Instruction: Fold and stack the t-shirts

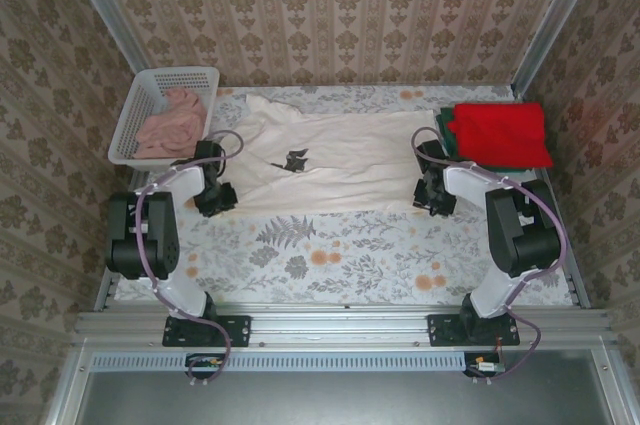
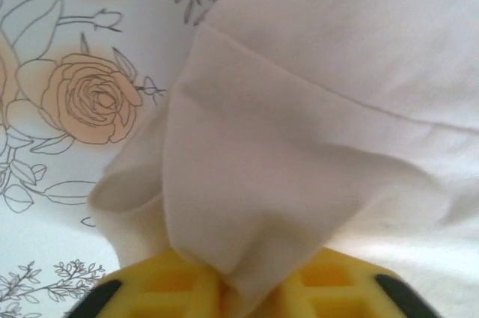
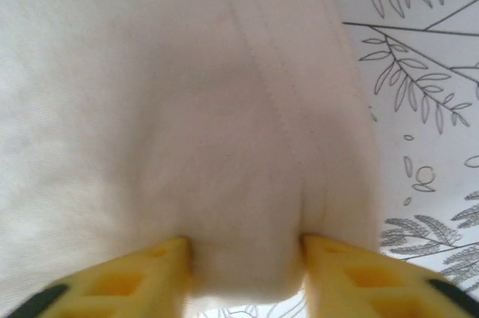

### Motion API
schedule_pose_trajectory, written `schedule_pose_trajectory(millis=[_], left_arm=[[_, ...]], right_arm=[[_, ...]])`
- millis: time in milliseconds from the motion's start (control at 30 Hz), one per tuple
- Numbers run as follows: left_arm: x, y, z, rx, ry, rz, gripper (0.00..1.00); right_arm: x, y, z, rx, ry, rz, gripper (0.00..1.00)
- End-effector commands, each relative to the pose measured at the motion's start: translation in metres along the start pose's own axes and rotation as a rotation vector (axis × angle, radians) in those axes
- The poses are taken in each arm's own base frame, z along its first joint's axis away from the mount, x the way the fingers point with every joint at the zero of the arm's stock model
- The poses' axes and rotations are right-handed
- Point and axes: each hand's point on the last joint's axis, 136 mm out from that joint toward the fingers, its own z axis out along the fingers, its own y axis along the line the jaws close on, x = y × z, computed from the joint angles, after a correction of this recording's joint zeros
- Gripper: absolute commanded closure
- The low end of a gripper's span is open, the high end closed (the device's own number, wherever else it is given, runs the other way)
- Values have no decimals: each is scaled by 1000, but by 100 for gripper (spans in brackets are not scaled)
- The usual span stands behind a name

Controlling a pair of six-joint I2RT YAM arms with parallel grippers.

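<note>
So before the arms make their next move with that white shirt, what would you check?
1. Does the left gripper hold the cream-white t-shirt? Ok: cloth is pinched tight in it.
2. Does the right gripper hold it? Cannot tell: cloth fills the gap, but the jaws stand apart.
3. Are the grippers at opposite ends of the shirt? Ok, seen from above.
4. Does the shirt lie spread on the table? Ok, with light wrinkles.
5. Is the stack tidy? Ok: the red t-shirt lies folded on the dark green t-shirt.
</note>
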Motion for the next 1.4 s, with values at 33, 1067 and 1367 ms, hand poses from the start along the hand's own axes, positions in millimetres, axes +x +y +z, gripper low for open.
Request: schedule_pose_trajectory(millis=[33,1067,1367], left_arm=[[-12,5,-10,15,-37,-16,100],[6,30,-55,-73,-140,-40,40],[6,29,-37,-131,-87,23,39]], right_arm=[[7,-12,3,14,30,15,72],[-7,-16,-27,-70,-51,17,53],[-7,-24,-5,23,-4,-10,55]])
